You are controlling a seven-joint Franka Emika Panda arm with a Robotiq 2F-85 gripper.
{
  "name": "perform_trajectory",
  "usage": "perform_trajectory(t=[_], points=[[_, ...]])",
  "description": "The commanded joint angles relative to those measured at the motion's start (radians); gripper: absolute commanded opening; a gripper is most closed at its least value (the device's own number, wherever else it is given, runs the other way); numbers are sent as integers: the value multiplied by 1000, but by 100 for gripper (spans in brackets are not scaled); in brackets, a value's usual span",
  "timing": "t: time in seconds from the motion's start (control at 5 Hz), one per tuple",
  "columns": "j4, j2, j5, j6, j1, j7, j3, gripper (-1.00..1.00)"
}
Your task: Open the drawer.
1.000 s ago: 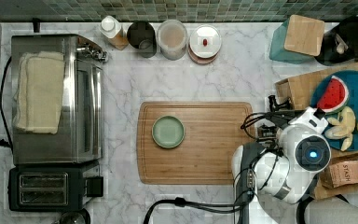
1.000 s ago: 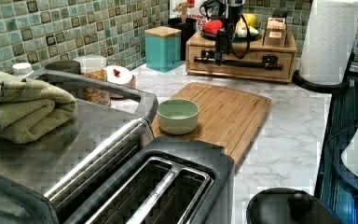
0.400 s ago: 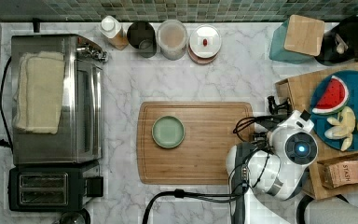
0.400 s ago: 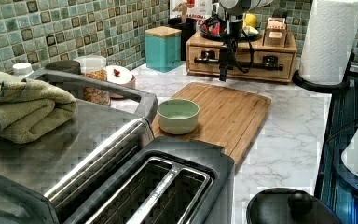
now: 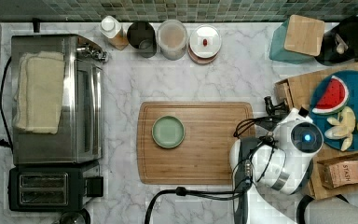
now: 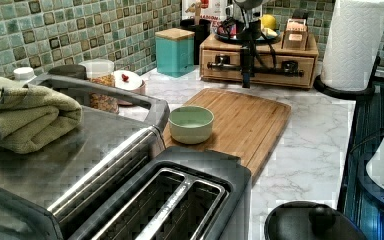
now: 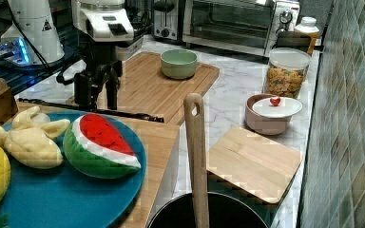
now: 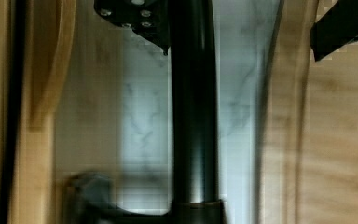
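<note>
The drawer (image 6: 267,79) is shut. It sits in a wooden box (image 5: 298,88) at the top view's right, and a blue plate (image 7: 52,199) of toy fruit sits on top of the box. A long black handle (image 6: 275,70) runs across the drawer front, side to side in the left view. The gripper (image 6: 246,80) points straight down, right in front of the drawer, near the middle of the handle. In the wrist view the gripper (image 8: 237,44) has its fingers wide apart, with the handle (image 8: 193,116) running between them. One finger is on the drawer side and the other is on the board side. In the right view the gripper (image 7: 97,102) stands over the handle (image 7: 133,115) the same way. The fingers hold nothing yet, so I think they should close on the bar first. Then the pull should go straight away from the box, across the bar and not along it. That way leads out over the grey counter (image 5: 214,79) toward the board (image 5: 205,154). The board's edge is close to the drawer front, with just a strip of counter between them. The drawer may slide out over the board or rub on it; I cannot tell which. The green bowl (image 5: 168,132) is far down the board, out of the way. A paper roll (image 6: 352,45) stands beside the box, off to the side of the pull.
</note>
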Motion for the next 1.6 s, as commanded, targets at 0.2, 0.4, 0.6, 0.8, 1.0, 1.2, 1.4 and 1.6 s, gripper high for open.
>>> perform_trajectory(t=[0.2,0.4,0.6,0.8,1.0,1.2,1.4,1.6], points=[[-49,-77,150,-162,3,-138,25,100],[-125,-152,161,-183,68,6,44,100],[-194,-214,184,-163,113,90,80,100],[-221,-209,232,-127,135,94,129,100],[-257,-234,268,-104,173,138,162,100],[-280,-289,289,-149,199,188,198,100],[-252,-311,325,-224,220,240,235,100],[-234,-340,348,-276,244,320,256,100]])
